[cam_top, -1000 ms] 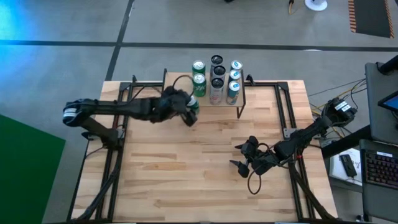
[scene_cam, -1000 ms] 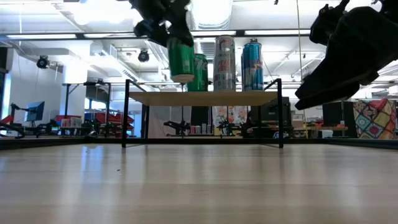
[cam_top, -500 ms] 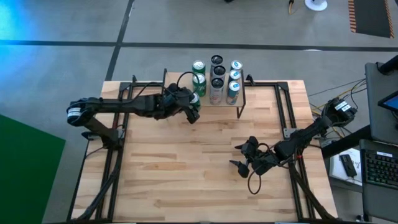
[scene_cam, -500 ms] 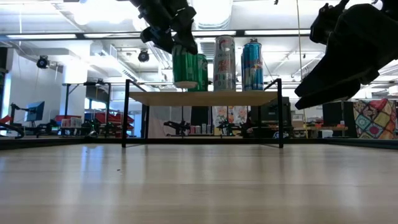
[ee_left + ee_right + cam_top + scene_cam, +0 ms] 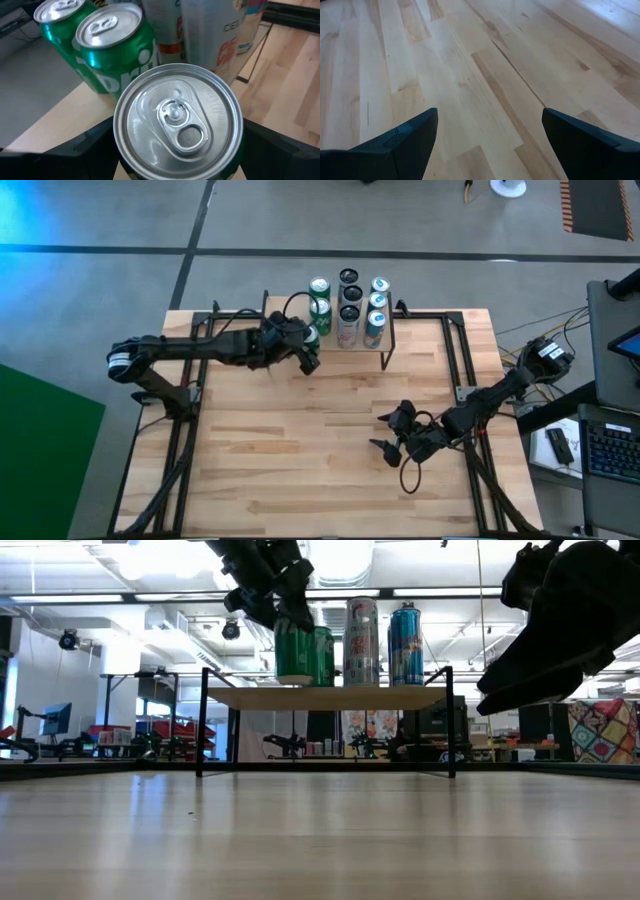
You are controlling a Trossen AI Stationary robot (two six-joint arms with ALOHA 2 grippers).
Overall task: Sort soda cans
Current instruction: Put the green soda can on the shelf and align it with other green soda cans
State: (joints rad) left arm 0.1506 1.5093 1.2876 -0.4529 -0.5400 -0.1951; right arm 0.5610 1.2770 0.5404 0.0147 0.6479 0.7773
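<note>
Can point(image 5: 178, 126) with a silver pull-tab top and green body sits clamped in the left gripper point(image 5: 305, 350); right gripper point(image 5: 385, 431) spread wide, empty.

High view straight down over table point(image 5: 300, 440); low view level at tabletop; 2 wrist views close, only left shows shelf cans point(image 5: 345, 640).

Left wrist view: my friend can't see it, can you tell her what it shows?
A silver-topped soda can fills the middle, held between the left gripper's dark fingers. Past it stand two green cans and paler cans on a wooden shelf.
</note>
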